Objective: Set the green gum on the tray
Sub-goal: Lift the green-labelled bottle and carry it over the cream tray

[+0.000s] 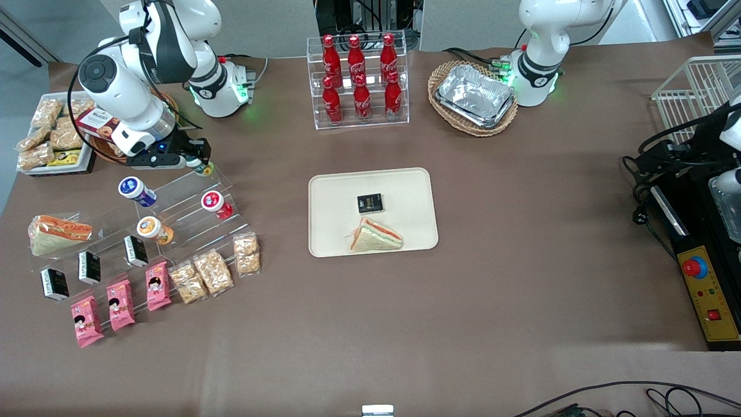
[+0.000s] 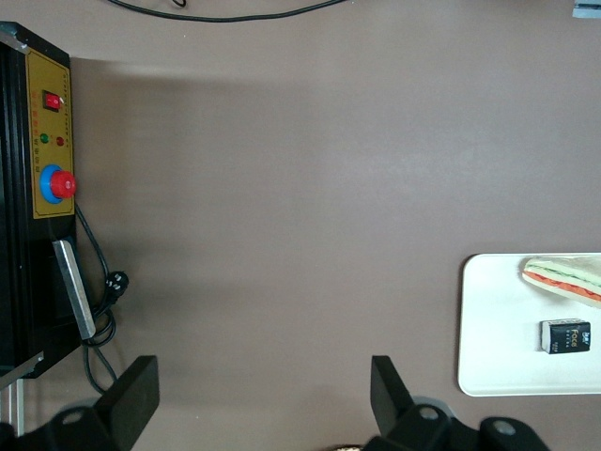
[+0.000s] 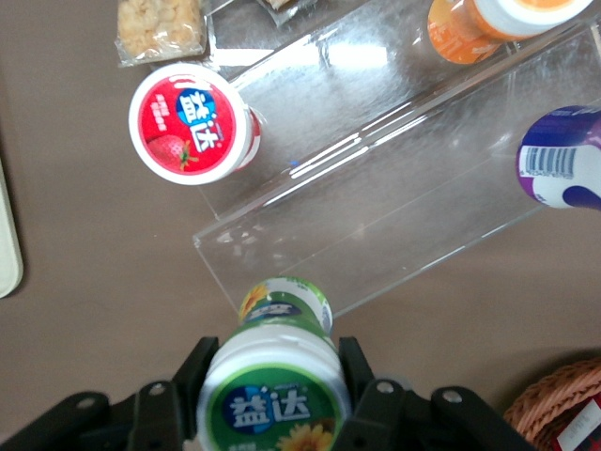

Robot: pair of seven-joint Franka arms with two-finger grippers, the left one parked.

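We see the gripper (image 3: 274,395) at the top step of the clear acrylic riser (image 3: 394,178), jaws clamped on the green gum (image 3: 277,376), one finger each side of its white lid, which reads "益达" with a yellow flower. Just ahead of the jaws stands the red gum (image 3: 192,124), same "益达" print with a strawberry. The tray (image 1: 405,197) sits well apart on the counter (image 1: 521,260), holding a sandwich (image 1: 376,236) and a black packet (image 1: 370,202).
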